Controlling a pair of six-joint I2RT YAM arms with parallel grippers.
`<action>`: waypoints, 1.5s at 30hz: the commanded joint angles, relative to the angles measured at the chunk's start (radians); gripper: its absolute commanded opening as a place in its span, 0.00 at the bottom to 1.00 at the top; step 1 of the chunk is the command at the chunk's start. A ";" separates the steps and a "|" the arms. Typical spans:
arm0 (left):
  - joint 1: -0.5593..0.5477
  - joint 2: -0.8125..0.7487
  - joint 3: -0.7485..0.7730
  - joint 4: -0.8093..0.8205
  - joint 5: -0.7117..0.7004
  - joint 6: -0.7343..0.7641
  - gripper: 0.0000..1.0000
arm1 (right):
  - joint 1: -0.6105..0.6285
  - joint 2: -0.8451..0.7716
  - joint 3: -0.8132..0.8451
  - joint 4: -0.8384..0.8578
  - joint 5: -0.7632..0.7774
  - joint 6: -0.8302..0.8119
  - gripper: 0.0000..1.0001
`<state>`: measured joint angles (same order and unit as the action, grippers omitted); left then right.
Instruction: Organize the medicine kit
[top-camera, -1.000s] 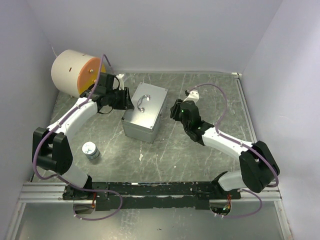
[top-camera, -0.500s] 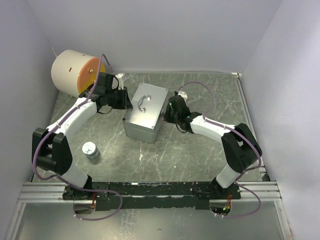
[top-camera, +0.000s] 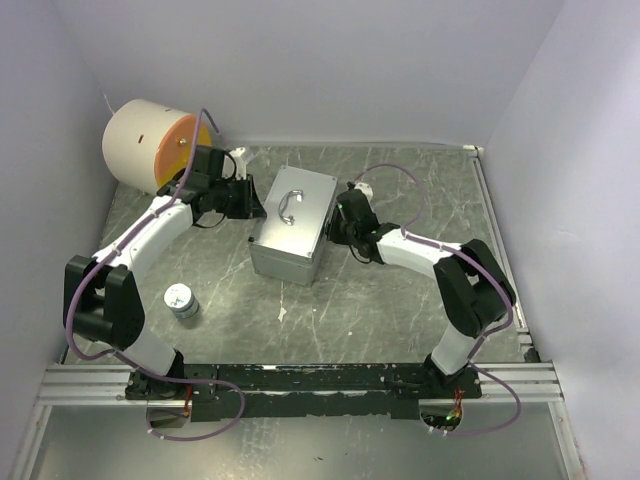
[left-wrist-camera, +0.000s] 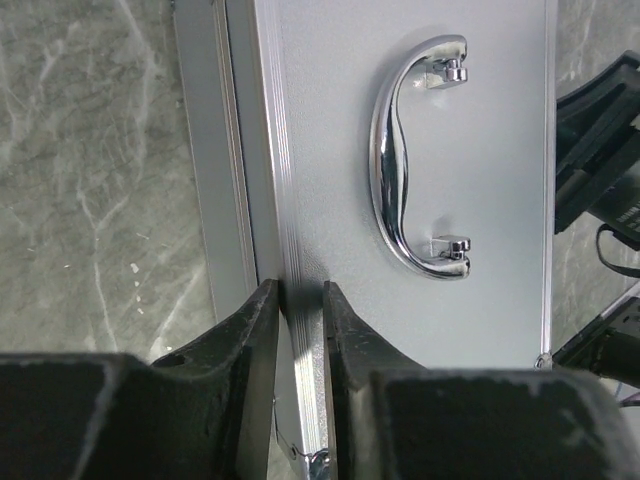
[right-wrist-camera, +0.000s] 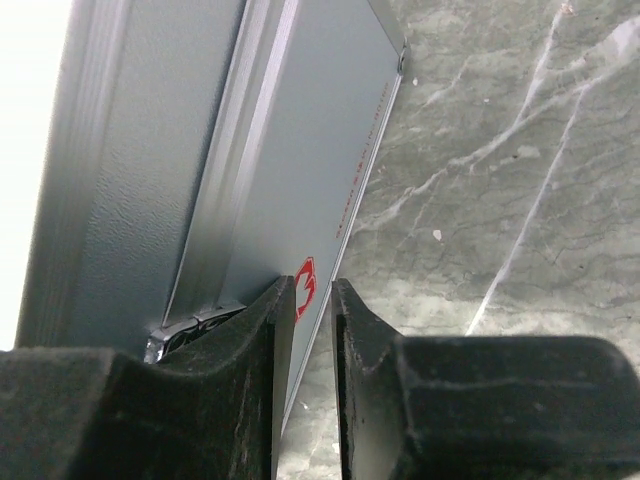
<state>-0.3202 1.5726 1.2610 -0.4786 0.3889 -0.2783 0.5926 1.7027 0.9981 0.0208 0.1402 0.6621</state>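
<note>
Metal case, handle uppermost, long axis near-left to far-right on bench; left hand, right hand each pinched narrow on its edges.

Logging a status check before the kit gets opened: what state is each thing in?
Silver metal case: closed, lid down.
Chrome handle: folded flat on lid.
Small round white-topped tin: upright, capped.
Left gripper: shut on the case's rim.
Right gripper: fingers nearly together at case's side; grip unclear.
</note>
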 joint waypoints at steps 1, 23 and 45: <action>-0.022 0.028 -0.081 -0.054 0.134 -0.043 0.28 | -0.001 -0.041 -0.016 0.057 0.033 0.039 0.23; 0.009 -0.634 -0.085 -0.115 -0.441 -0.063 1.00 | -0.042 -0.846 -0.019 -0.639 0.328 0.040 1.00; 0.009 -1.180 -0.088 -0.461 -0.632 -0.105 1.00 | -0.042 -1.226 0.207 -1.048 0.431 -0.058 1.00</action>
<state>-0.3130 0.4049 1.1378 -0.8547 -0.1997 -0.3859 0.5552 0.5034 1.1831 -0.9775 0.5415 0.6331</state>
